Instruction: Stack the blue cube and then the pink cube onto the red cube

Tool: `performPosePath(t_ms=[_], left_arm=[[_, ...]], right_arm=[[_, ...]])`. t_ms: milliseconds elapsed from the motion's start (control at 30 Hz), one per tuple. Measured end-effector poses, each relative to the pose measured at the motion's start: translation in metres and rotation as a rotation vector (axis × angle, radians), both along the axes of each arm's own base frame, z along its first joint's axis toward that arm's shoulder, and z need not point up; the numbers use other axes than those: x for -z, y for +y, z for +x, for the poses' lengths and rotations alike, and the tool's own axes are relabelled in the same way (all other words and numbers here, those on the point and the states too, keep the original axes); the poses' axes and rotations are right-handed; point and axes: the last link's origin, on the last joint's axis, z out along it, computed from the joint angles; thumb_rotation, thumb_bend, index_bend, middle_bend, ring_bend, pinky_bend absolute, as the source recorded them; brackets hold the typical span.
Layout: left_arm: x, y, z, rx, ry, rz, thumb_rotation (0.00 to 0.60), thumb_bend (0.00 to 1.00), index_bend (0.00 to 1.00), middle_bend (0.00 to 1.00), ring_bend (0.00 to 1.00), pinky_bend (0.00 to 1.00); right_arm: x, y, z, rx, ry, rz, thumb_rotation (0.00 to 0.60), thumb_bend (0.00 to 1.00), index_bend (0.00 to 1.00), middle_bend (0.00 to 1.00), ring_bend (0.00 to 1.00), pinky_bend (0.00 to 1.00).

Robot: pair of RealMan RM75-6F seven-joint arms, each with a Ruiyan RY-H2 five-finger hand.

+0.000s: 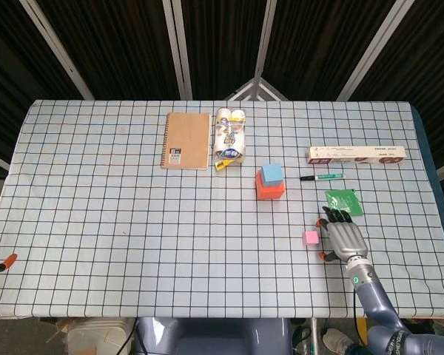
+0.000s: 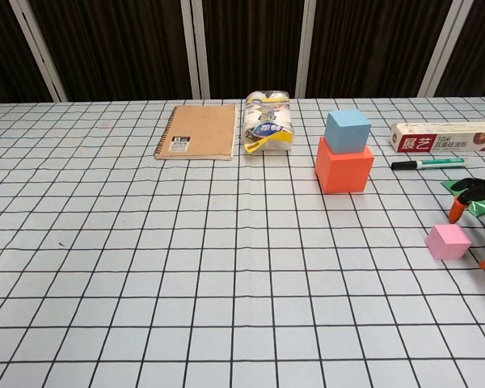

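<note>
The blue cube (image 1: 271,174) (image 2: 347,129) sits on top of the larger red cube (image 1: 269,190) (image 2: 343,167) near the table's middle. The small pink cube (image 1: 310,237) (image 2: 448,241) lies on the cloth to the front right of that stack. My right hand (image 1: 342,237) (image 2: 478,212) hovers just to the right of the pink cube, fingers spread on either side of it, holding nothing. Only part of it shows at the chest view's right edge. My left hand shows only its fingers at the head view's left edge.
A green packet (image 1: 343,200) (image 2: 475,194) lies just behind my right hand, with a marker pen (image 1: 320,177) (image 2: 427,163) and a long box (image 1: 356,154) (image 2: 444,136) farther back. A notebook (image 1: 186,140) (image 2: 197,131) and a wrapped roll pack (image 1: 230,137) (image 2: 267,124) lie at the back centre.
</note>
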Motion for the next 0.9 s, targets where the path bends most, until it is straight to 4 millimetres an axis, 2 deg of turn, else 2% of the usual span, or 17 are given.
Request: performPosePath(t_ms=[900], left_arm=[[0.002,0.001,0.000,-0.011,0.009,-0.002,0.600,0.13,0.08,0.00,0.00,0.00]], right_arm=[[0.010,-0.011,0.010,-0.020,-0.023,0.009,0.600,0.29,0.41,0.00,0.00,0.00]])
